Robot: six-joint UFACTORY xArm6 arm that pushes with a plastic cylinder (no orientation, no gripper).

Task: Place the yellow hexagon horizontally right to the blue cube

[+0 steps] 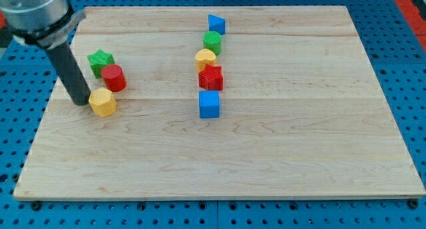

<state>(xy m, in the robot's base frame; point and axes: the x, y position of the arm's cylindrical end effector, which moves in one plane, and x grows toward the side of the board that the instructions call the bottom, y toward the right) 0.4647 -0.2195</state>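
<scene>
Nearest the view's bottom sit the yellow hexagon and, well apart to its right, the blue cube, both on the wooden counter. I see my tip touching the hexagon's left side; no claw exists on this rod. Above the hexagon sit a green star and red cylinder. Above the cube run a red star, yellow block, green block and blue triangle.

place: robotics lab | evidence: blue perforated bench, wooden board, robot arm
</scene>
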